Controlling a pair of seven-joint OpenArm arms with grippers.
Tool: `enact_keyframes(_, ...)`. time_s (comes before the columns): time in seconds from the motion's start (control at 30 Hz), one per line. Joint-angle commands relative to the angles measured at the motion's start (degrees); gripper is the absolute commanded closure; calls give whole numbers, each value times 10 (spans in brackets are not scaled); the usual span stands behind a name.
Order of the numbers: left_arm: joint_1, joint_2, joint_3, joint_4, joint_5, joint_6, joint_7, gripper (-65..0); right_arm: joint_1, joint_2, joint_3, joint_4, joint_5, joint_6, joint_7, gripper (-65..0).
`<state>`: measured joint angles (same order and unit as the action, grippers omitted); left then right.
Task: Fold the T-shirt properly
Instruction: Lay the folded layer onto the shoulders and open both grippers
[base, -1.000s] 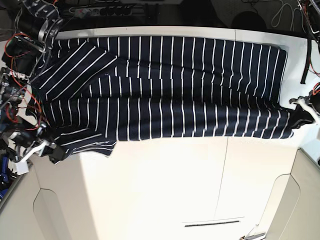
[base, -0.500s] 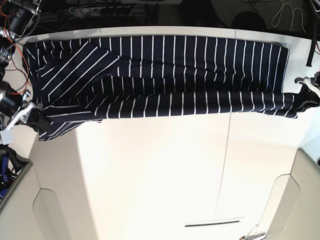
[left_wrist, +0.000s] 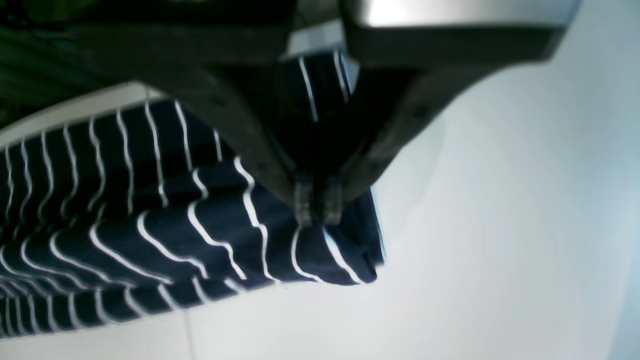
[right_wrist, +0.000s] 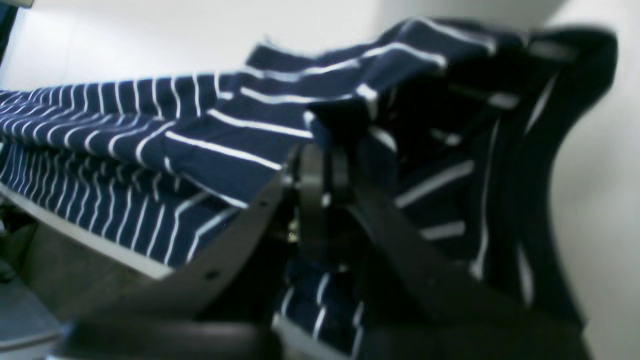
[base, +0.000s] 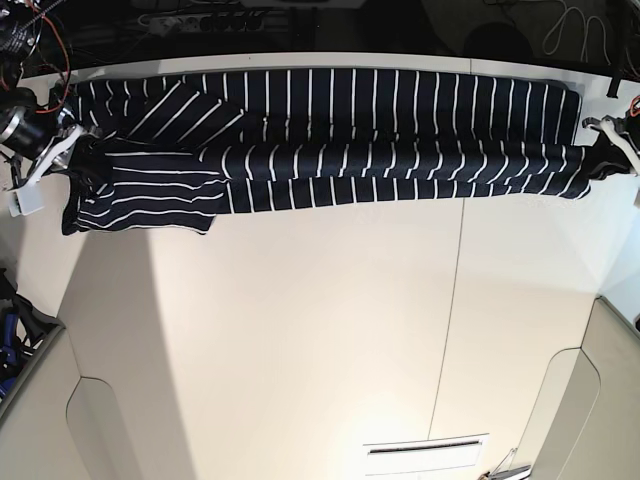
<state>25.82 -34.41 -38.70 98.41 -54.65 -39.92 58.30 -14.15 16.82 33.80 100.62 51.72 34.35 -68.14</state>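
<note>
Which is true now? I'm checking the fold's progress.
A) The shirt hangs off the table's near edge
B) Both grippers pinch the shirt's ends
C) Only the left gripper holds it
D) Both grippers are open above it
B: the left gripper and right gripper are each shut on the T-shirt.

This looks like a robotics lab. A plain white desk (base: 320, 330) fills the base view. The T-shirt lies along its far edge.

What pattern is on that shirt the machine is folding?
The T-shirt is dark navy with thin, evenly spaced white stripes, clearest in the base view.
</note>
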Motion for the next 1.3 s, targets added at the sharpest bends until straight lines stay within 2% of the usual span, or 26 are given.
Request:
enact_keyframes(0.0, -1, -13, -7, 9, -6, -1, -10, 0, -6, 2, 4, 10, 12, 2, 10, 0)
enact_keyframes(0.13, -1, -4, -7, 9, 1, -1, -10, 0, -29, -27, 4, 10, -27, 2, 27, 0)
enact_keyframes(0.27, -1, 5, -7, 9, 5, -1, -10, -76, -38, -49, 4, 9, -54, 2, 28, 0)
enact_keyframes(0.43, -1, 5, -7, 9, 5, -1, -11, -119, -38, -52, 4, 9, -57, 1, 28, -5)
enact_keyframes(0.53, -1, 5, -7, 9, 4, -1, -11, -175, -38, -52, 4, 9, -57, 1, 28, -193)
enact_keyframes(0.6, -1, 5, -7, 9, 4, -1, -11, -216, -38, -53, 8, 9, -57, 0, 28, -241)
enact_keyframes(0.97, -1, 5, -34, 9, 2, 18, -10, -229, -37, -53, 93, 83, -50, -1, 25, -240)
enact_keyframes(1.17, -1, 5, -70, 9, 0, 18, -10, -229, -36, -53, 104, 118, -42, -1, 28, -240)
enact_keyframes(1.27, -1, 5, -75, 9, 0, 23, -6, -276, -25, -55, 103, 119, -36, -1, 47, -240)
